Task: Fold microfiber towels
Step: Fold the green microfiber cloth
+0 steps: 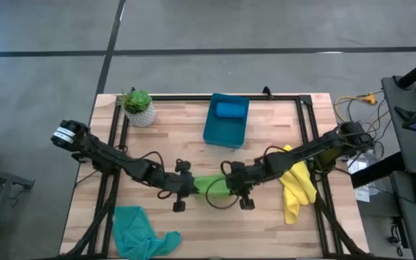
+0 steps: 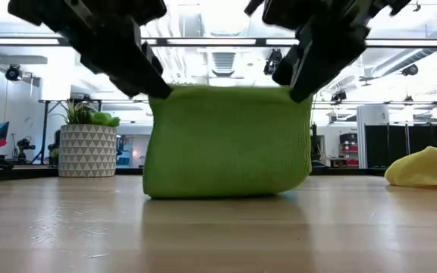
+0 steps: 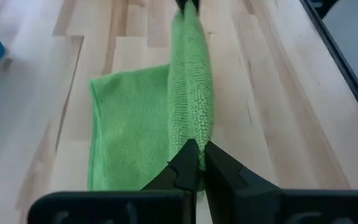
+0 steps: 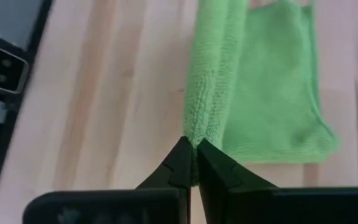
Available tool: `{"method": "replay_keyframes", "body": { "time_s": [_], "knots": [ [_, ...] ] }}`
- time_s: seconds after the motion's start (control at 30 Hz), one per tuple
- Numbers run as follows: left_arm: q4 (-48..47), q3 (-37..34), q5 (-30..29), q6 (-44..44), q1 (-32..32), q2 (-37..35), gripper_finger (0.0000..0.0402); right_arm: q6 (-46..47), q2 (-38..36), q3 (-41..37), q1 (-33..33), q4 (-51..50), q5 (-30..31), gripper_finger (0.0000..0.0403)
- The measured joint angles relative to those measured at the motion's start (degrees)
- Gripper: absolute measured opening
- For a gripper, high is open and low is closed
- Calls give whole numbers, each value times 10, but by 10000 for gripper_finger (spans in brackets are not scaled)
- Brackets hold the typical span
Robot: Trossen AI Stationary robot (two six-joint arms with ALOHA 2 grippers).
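Wood table (image 1: 193, 123), left gripper (image 3: 196, 163) and right gripper (image 4: 189, 160) both clamped on lime green towel (image 2: 226, 144) edge, lifted; uneven pull could slip a corner, skewing fold.

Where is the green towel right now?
The green towel is near the middle of the table, toward the front edge, pinched at either end between the left gripper and right gripper, with the blue bin behind it.
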Motion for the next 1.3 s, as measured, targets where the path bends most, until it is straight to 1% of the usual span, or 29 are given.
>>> {"method": "replay_keyframes", "body": {
  "time_s": [0.07, 0.2, 0.37, 0.77, 1.0, 1.2, 1.3],
  "knots": [
    [-4, -11, -2, -15, 4, 2, 0, -12, 1, 0, -17, 2, -8, 9],
    [0, -20, -4, -18, 11, 5, 0, -35, 2, -1, -46, 2, -22, 9],
    [13, -40, -6, -18, 17, 5, 0, -60, 26, 2, -76, 5, -57, 9],
    [7, -54, -3, -15, 18, 6, 0, -106, 85, 51, -114, -3, -61, 9],
    [10, -76, -33, -15, 18, 6, 0, -114, 119, 75, -127, -2, -70, 9],
    [8, -93, -53, -80, 19, 6, 0, -115, 129, 83, -129, -5, -71, 9],
    [14, -93, -54, -96, 18, 5, 14, -116, 129, 84, -130, -8, -71, 9]
  ]
}}
